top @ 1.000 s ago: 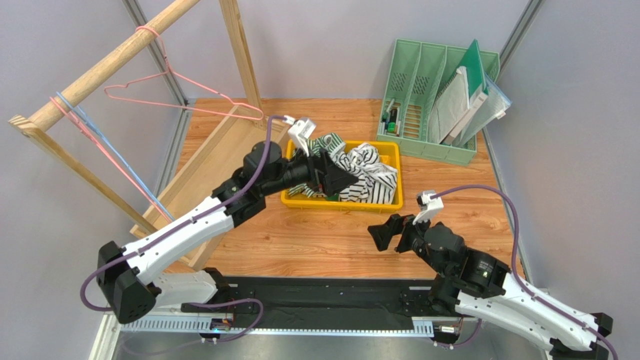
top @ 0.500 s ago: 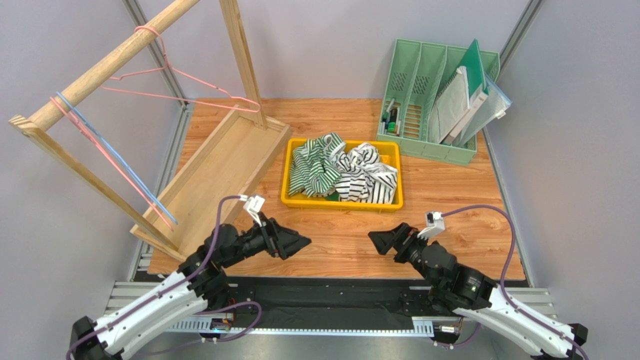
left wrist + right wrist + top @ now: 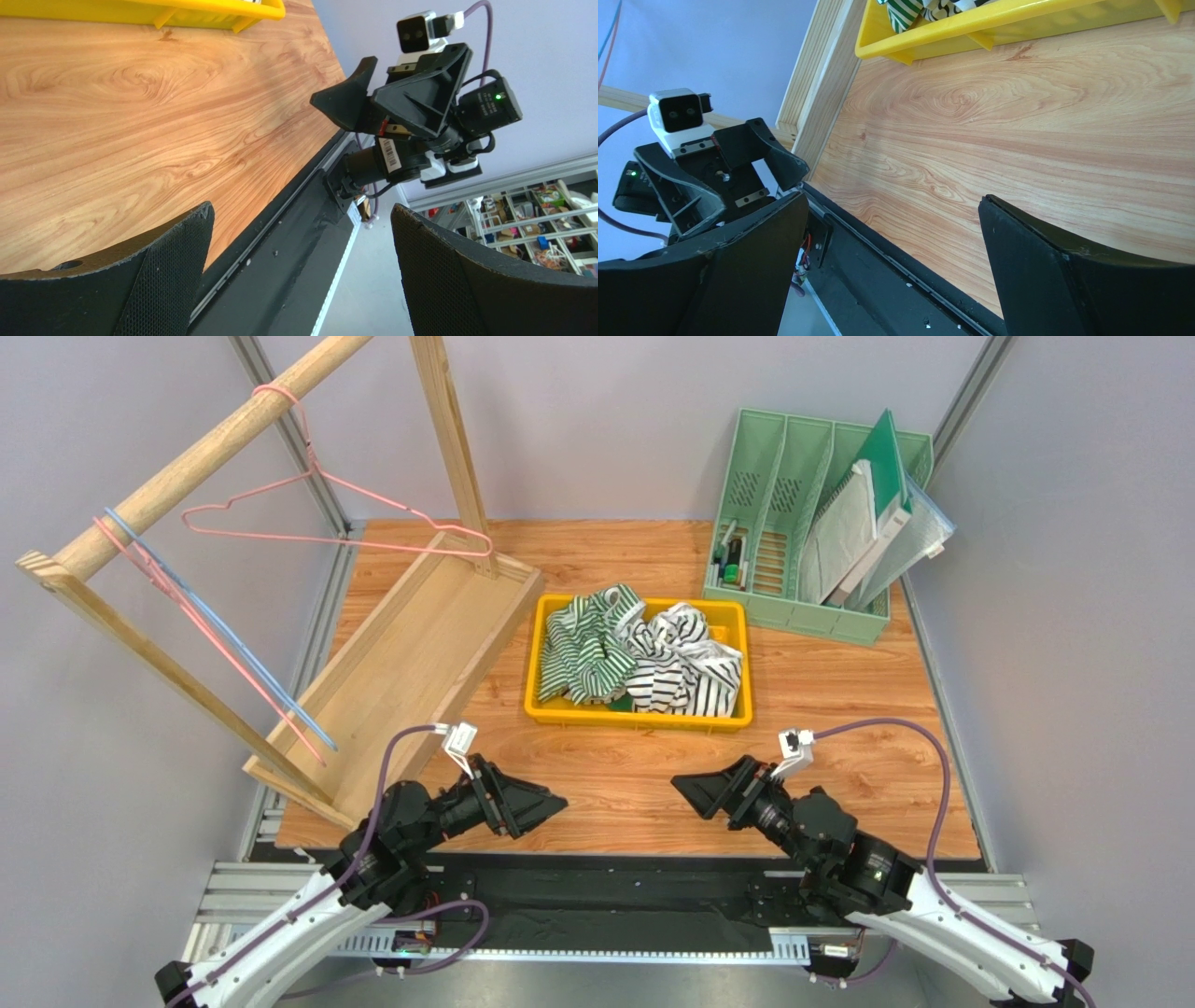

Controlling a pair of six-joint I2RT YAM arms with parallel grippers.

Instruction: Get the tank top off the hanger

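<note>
Tank top (image 3: 586, 647) is in neither pincer. Left pincer (image 3: 540, 805) and right pincer (image 3: 697, 791) are spread and empty, tips facing each other low over the surface's near edge, arms folded back. The right pincer's barcode sticker (image 3: 389, 155) is unreadable. The top lies bunched in the yellow bin (image 3: 638, 717) mid-surface.

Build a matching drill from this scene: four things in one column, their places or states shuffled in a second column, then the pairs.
1 pink hanger
2 striped garments
3 green file rack
4 left gripper

A in the yellow bin
B far right of the table
C bare, on the wooden rail
D fingers open, by the near edge

Pairs: 1-C, 2-A, 3-B, 4-D
</note>
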